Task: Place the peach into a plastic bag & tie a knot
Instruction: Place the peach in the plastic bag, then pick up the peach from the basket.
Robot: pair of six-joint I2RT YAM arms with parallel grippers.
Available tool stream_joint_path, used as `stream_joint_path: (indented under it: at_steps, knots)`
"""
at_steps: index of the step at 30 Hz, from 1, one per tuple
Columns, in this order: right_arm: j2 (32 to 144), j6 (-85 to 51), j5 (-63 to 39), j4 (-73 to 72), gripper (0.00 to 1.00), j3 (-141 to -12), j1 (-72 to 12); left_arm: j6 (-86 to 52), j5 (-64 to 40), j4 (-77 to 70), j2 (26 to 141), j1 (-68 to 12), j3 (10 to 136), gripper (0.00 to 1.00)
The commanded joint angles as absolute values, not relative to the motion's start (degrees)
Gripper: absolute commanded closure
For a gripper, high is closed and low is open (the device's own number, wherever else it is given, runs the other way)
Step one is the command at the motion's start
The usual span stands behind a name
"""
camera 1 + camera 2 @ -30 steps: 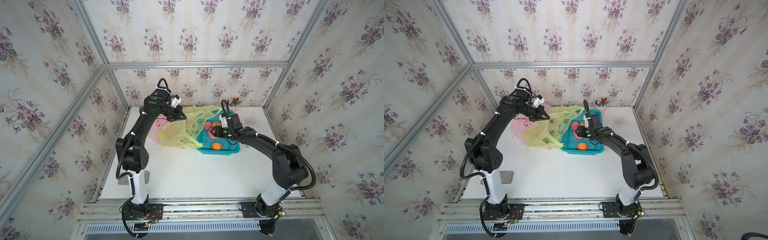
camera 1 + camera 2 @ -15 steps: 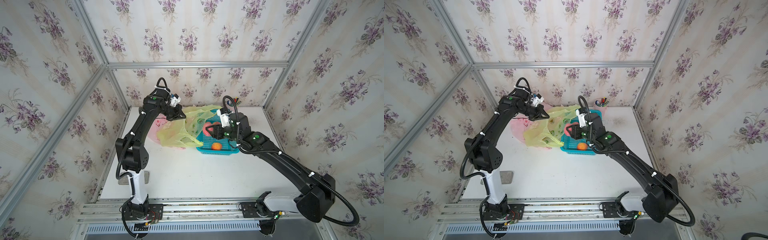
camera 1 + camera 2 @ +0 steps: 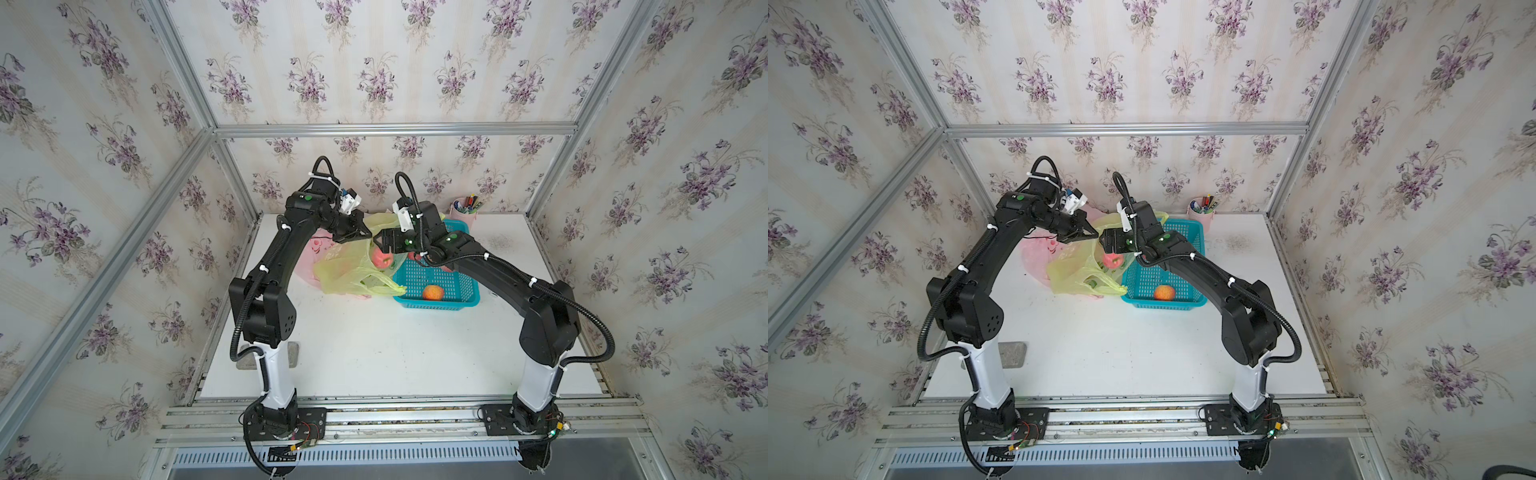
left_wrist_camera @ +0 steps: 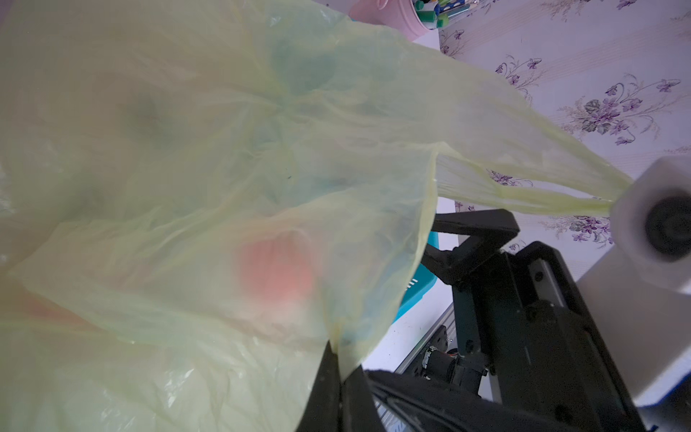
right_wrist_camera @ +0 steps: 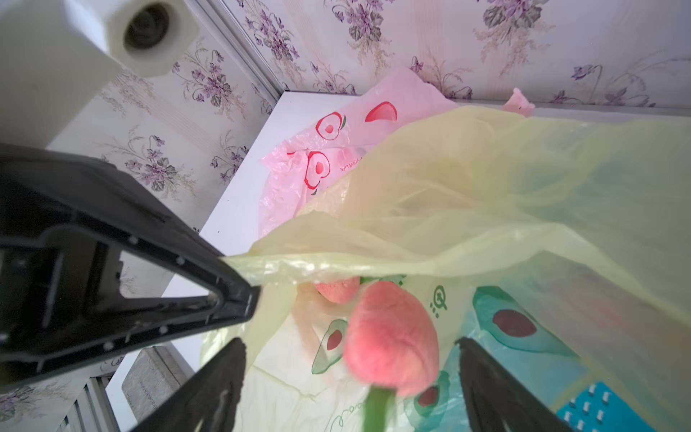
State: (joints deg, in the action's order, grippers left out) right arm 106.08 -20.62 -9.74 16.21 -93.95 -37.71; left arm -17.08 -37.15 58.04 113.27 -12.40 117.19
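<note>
A pink peach point(image 5: 390, 336), motion-blurred, falls free below the spread fingers of my right gripper point(image 5: 351, 344), touching neither, just inside the mouth of the yellow plastic bag point(image 5: 486, 187). In both top views the peach point(image 3: 382, 259) point(image 3: 1113, 261) shows inside the bag's opening point(image 3: 353, 270) point(image 3: 1079, 274), under the open right gripper point(image 3: 380, 243) point(image 3: 1106, 245). My left gripper point(image 3: 366, 235) point(image 3: 1094, 233) point(image 4: 342, 374) is shut on the bag's rim and holds it up. Through the film, the left wrist view shows the peach point(image 4: 276, 273) as a red blur.
The blue basket point(image 3: 440, 305) point(image 3: 1167, 306), right of the bag, holds another orange-red fruit point(image 3: 433, 292). A pink printed bag point(image 3: 309, 253) point(image 5: 336, 149) lies behind the yellow one. A pink pen cup point(image 3: 465, 210) stands at the back wall. A grey block point(image 3: 1013, 353) lies by the left arm's base.
My right gripper carried the peach from the basket leftward to the bag's mouth and opened; the peach has left its fingers. The left gripper kept its hold on the rim.
</note>
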Motion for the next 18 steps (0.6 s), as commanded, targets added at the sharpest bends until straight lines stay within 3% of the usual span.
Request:
stream_joint_path:
  at_steps: [1, 7, 11, 14, 18]
  knots:
    - [101.5, -20.2, -10.4, 14.7, 0.07, -91.5, -37.8, -17.2, -37.8, 56.9, 113.2, -12.5, 117.3, 1.00]
    - [80.9, -17.9, -1.7, 16.3, 0.19, -76.3, -36.7, -17.1, -38.1, 56.5, 113.9, -12.4, 117.4, 1.00]
    - [69.6, -19.1, -0.7, 21.0, 0.24, -66.1, -29.8, -17.3, -38.3, 56.1, 113.7, -12.4, 116.7, 1.00]
    - [67.2, -19.9, -2.6, 21.8, 0.24, -60.0, -25.8, -17.5, -38.3, 55.4, 113.2, -12.4, 115.7, 1.00]
    - [72.0, -20.3, -5.6, 20.1, 0.17, -56.5, -25.0, -17.9, -38.3, 54.7, 112.0, -12.4, 114.0, 1.00]
